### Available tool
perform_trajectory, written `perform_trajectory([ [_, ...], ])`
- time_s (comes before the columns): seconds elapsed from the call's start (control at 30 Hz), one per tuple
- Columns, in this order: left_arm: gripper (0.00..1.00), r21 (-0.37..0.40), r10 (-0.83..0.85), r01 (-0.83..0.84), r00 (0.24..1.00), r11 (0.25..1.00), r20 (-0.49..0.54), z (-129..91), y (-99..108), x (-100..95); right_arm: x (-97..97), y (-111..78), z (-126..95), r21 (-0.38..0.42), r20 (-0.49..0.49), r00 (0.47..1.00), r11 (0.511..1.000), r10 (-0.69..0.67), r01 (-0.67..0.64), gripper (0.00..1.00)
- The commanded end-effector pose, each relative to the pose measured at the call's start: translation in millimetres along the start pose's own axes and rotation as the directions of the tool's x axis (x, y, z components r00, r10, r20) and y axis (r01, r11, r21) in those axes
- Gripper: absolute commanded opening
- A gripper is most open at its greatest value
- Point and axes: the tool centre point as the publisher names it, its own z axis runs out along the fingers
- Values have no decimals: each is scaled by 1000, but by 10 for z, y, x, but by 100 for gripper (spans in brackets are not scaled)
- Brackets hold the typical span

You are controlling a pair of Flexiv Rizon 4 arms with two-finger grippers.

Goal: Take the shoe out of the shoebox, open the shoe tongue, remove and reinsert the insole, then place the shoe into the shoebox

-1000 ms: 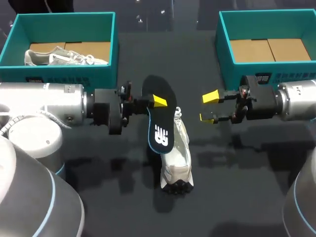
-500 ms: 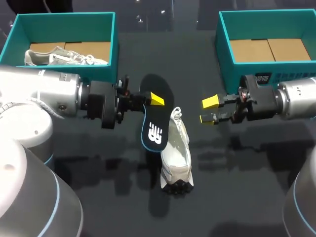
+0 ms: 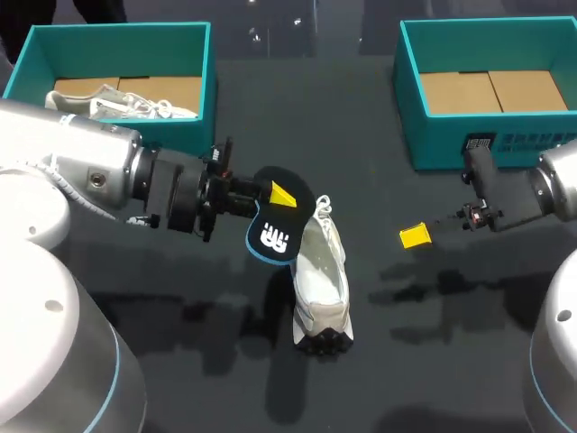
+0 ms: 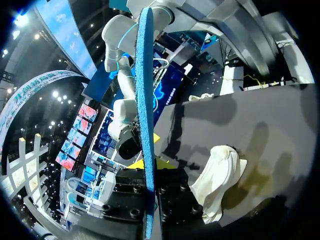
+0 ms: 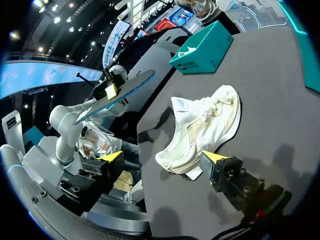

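- White mesh sneaker [image 3: 320,280] is out of its box, lying mid dark desk [image 3: 433,361].
- Left pincer [image 3: 273,193] clamped on black blue-edged insole [image 3: 273,236], held up by the sneaker's far end; removal looks done.
- Right pincer [image 3: 415,236] apart, empty, off beside the sneaker.
- Remaining: reinsert insole, rebox sneaker.

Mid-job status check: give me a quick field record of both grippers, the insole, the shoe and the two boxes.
left gripper: shut on the insole
insole: out of the shoe, held tilted off the table beside it
shoe: on the table between the boxes
right gripper: open, empty, apart from the shoe, near the right box
left box: holds a second shoe
right box: no shoe inside
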Motion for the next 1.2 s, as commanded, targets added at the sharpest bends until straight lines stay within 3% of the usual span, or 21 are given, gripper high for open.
perform_trajectory([
  [0.03, 0, 1, 1, -1, 1000, 1000, -12, -46, -15, -24, 69, 39, -69, 72, 33, 997, 995, -68, 65, 100],
  [0.27, 0, 1, 1, -1, 1000, 1000, -12, -46, -15, -24, 69, 39, -69, 72, 33, 997, 995, -68, 65, 100],
  [0.3, 0, 25, -27, 27, 999, 999, -20, 24, -89, -1, 69, 39, -69, 72, 33, 997, 995, -68, 65, 100],
  [0.43, 0, 49, -70, 72, 997, 996, -33, 97, -318, 41, 164, -39, -103, 200, 121, 948, 943, -294, 267, 100],
  [0.53, 0, 54, -109, 112, 993, 992, -50, 105, -431, 88, 174, -165, -122, 248, 113, 907, 896, -405, 369, 100],
  [0.83, 0, 50, -234, 239, 968, 970, -89, 250, -656, 383, 44, -375, -47, 313, 113, 813, 798, -570, 516, 100],
  [1.03, 0, 55, -336, 342, 937, 938, -93, 353, -671, 517, -22, -427, 74, 422, 164, 801, 774, -576, 471, 100],
  [1.2, 0, 55, -336, 342, 937, 938, -93, 353, -671, 517, -22, -427, 74, 422, 164, 801, 774, -576, 471, 100],
])
